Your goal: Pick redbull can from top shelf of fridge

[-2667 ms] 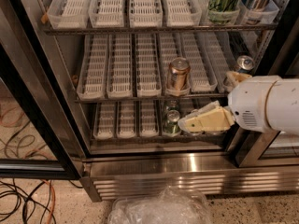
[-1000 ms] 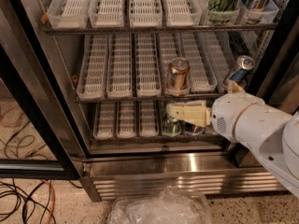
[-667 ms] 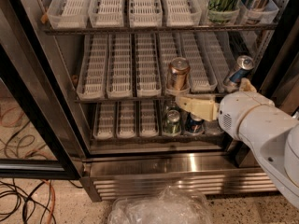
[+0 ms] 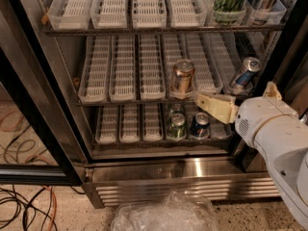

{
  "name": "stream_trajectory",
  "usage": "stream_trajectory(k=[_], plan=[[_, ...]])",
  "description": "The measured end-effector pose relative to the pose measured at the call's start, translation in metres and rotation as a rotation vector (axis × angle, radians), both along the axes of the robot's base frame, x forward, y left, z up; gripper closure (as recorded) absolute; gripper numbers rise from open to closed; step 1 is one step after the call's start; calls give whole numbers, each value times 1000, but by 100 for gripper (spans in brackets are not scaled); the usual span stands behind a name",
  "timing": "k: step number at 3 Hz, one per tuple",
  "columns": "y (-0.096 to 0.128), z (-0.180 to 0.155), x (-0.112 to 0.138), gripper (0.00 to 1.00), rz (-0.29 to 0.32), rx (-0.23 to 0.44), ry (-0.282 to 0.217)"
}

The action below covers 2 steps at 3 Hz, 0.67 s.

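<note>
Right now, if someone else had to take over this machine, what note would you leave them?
The gripper is at the front edge of the middle rack in view, below and to the right of the copper-gold can, and not on any can.
The redbull can leans tilted at the right end of that rack, straight ahead of the gripper, apart from it.
Done: the gripper is up at the open fridge.
Left: move forward to the redbull can, grip it, lift it out.
</note>
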<state>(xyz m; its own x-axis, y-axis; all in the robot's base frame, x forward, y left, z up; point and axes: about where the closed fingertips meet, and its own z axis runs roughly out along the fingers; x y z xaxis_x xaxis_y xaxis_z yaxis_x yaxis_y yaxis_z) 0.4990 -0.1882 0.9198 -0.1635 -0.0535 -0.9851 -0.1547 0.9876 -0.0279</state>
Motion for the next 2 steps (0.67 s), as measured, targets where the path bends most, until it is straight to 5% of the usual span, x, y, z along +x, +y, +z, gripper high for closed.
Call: stream_trajectory(k=[2], plan=[[9, 5, 19, 0, -42, -8, -141]])
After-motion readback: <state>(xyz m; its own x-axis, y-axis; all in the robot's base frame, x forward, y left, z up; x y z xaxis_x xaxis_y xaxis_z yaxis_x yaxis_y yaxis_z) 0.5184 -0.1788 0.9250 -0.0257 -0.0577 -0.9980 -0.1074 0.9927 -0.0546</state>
